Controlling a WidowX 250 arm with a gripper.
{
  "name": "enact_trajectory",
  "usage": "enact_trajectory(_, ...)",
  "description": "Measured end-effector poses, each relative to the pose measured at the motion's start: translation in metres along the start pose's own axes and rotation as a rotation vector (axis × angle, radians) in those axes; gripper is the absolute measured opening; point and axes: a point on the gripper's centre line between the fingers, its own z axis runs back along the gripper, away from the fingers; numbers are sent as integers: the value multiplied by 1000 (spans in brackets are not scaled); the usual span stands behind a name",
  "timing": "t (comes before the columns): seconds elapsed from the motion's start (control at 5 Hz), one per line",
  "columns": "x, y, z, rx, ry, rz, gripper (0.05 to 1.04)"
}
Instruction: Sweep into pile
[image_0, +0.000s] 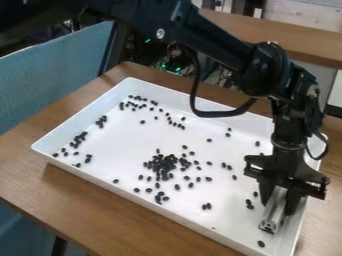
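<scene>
one metal bar (274, 210) sits clamped in my gripper (279, 200), long axis roughly one to seven o'clock; from it, the main bean pile (162, 164) lies toward ten o'clock.

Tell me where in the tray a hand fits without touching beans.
The widest bare patch of the white tray lies between the beans at picture left and the central pile, below the upper cluster. Crowded: that pile and around it, and the right end, where the gripper holds a metal bar.
</scene>
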Motion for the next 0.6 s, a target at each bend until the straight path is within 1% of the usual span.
enact_trajectory(0.2, 3, 0, 0, 0, -19, -8, 404)
enact_trajectory(0.4, -2, 15, 1, 53, 4, 29, 404)
enact_trajectory(0.6, -3, 55, 5, 85, 63, 81, 404)
